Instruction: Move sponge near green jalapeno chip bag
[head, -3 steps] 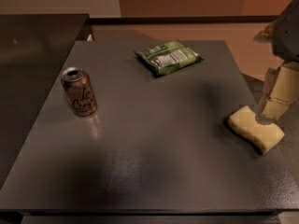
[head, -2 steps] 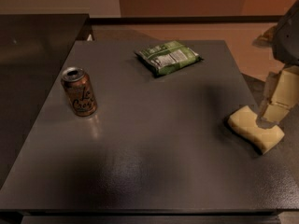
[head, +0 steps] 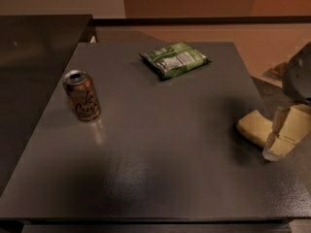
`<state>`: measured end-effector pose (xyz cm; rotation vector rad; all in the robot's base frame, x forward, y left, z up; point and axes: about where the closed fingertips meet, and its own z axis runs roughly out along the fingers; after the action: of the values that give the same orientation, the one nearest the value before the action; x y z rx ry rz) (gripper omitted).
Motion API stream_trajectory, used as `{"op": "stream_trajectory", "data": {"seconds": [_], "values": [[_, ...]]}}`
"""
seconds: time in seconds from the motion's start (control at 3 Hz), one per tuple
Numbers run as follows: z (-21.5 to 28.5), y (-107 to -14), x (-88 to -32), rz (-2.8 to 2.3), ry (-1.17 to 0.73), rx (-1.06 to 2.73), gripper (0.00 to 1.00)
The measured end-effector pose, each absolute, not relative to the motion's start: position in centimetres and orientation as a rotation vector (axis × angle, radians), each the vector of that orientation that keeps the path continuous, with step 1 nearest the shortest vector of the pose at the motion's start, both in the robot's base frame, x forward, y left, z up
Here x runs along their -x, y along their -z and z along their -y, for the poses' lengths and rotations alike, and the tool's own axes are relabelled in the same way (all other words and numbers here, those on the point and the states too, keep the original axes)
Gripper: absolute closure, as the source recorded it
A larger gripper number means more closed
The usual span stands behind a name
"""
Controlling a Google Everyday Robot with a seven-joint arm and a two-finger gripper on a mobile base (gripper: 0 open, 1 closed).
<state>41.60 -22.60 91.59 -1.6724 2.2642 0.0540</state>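
- Gripper (head: pixel 284 137) at 3 o'clock overlaps the sponge (head: pixel 253 127), poised for pickup; grip state: open.
- Green jalapeno chip bag (head: pixel 176 59), 12 o'clock: the destination.

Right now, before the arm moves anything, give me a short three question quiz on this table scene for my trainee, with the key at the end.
1. True or false: the sponge lies apart from the green jalapeno chip bag, nearer the right edge of the table.
2. Fill in: the can stands ___ on the table's left side.
3. Where is the end effector? A) over the green jalapeno chip bag B) at the table's right edge, by the sponge C) beside the can
Key: 1 true; 2 upright; 3 B.
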Motion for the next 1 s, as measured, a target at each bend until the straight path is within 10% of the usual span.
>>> {"op": "stream_trajectory", "data": {"seconds": [1.0], "values": [[26.5,-84.8,-41.5,-2.403,-0.046,1.529,0.0]]}}
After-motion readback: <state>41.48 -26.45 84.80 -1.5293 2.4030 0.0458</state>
